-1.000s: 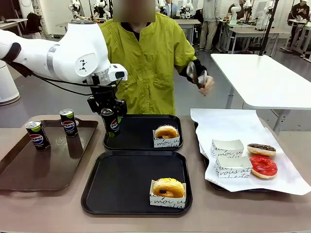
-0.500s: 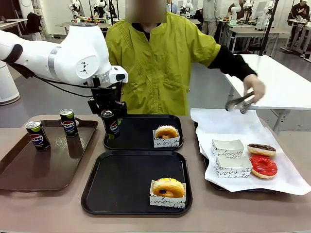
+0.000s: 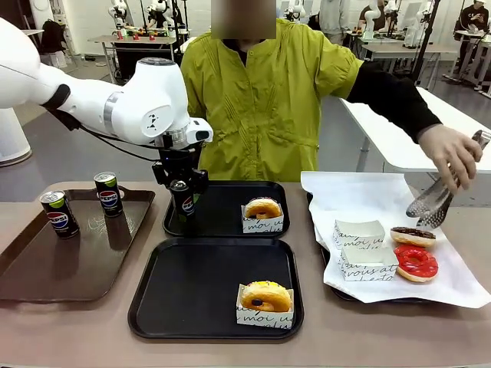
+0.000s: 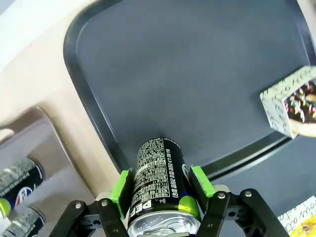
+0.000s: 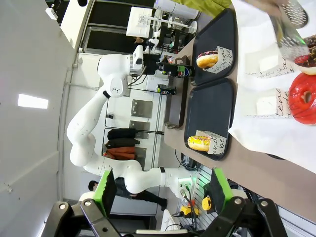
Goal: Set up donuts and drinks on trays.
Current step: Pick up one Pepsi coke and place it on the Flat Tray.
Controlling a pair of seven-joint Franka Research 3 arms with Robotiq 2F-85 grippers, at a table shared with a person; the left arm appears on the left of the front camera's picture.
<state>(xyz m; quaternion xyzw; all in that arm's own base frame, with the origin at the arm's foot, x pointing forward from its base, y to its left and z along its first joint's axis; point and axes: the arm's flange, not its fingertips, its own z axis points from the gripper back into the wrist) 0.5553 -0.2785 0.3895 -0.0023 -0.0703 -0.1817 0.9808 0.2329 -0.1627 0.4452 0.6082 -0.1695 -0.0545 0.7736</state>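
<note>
The left gripper (image 4: 160, 185) carried its Pepsi can (image 3: 182, 201) slightly toward 3 o'clock, further in over the far black tray (image 3: 222, 213) at its 9 o'clock rim. The person's hand (image 3: 453, 153) swung the tongs (image 3: 430, 205) from chest height toward 4 o'clock, down over the white paper (image 3: 368, 195), at 1 o'clock of the chocolate donut (image 3: 413, 236).

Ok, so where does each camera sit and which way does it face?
Front: fixed between the arms, faces across the table at the person; shows the left claw shut on a can.
Left wrist: on that wrist, looks down the claw at the can and far tray.
Right wrist: rolled sideways, looks past the open right claw along the table.
Shared: all show the far tray's donut.
</note>
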